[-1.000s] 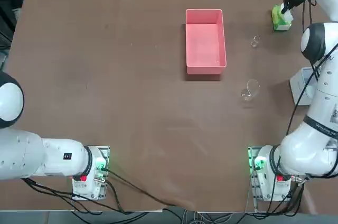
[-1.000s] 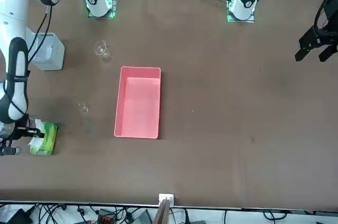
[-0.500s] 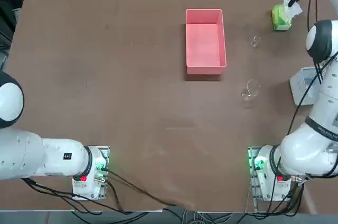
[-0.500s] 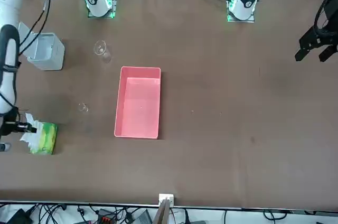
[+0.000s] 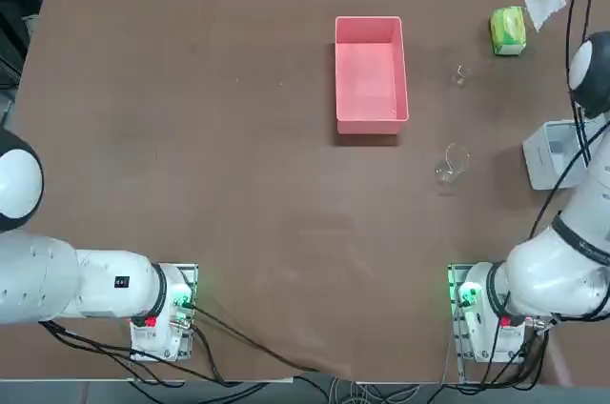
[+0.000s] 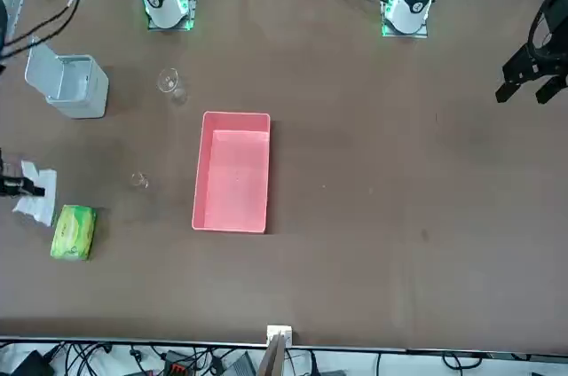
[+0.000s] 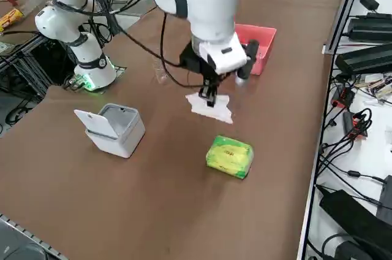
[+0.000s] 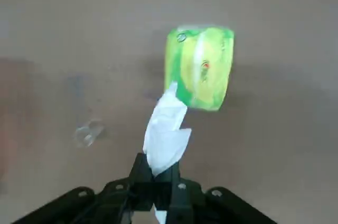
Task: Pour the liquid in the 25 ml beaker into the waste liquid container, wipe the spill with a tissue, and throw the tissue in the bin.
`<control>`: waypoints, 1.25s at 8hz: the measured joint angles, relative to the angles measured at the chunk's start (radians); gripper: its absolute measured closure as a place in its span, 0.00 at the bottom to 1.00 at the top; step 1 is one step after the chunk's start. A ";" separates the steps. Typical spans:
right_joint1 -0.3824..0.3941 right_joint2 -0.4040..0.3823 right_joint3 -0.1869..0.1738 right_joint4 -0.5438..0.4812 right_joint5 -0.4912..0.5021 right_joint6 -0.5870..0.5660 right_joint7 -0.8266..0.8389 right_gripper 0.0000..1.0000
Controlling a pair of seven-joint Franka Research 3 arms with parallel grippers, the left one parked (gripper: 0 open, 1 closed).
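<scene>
"How far along are we?"

"We have the tool (image 8: pixel 155 170) clenched on the tissue (image 8: pixel 166 129), which hangs clear of the pack, out towards the table's far right corner. The green tissue pack (image 5: pixel 508 30) sits just beside it, on the side away from the right edge."

"And the pouring?"

"We can't confirm it: no liquid shows in the pink tray (image 5: pixel 372 70), over by the far edge. Since we're on the tissue step, we'd judge the pour done. The small beaker (image 5: pixel 461 75) stands between tray and pack, nothing gripping it. (Clear glass on brown: hardly our easiest spotting job.)"

"So what's left?"

"Wiping, then binning. We can't make out the spill itself, but the tissue looks dry and unused to us. The bin (image 7: pixel 116 143) waits towards the right edge, about midway between near and far edges, its flap (image 7: pixel 97 123) swung open."

"Let's count, then."

"One tray, one bin, one pack, one loose tissue, and two glasses: the small beaker and a larger glass (image 6: pixel 172 83), nearer the table's near edge."

"Our worry?"

"The thin tissue could tear or fold up as we wipe, so we'd press gently."
</scene>
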 joint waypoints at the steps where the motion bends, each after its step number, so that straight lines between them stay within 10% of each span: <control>1: 0.022 -0.014 0.001 -0.001 0.001 -0.020 0.005 0.98; 10: 0.230 0.057 0.019 -0.030 0.357 0.049 0.160 0.98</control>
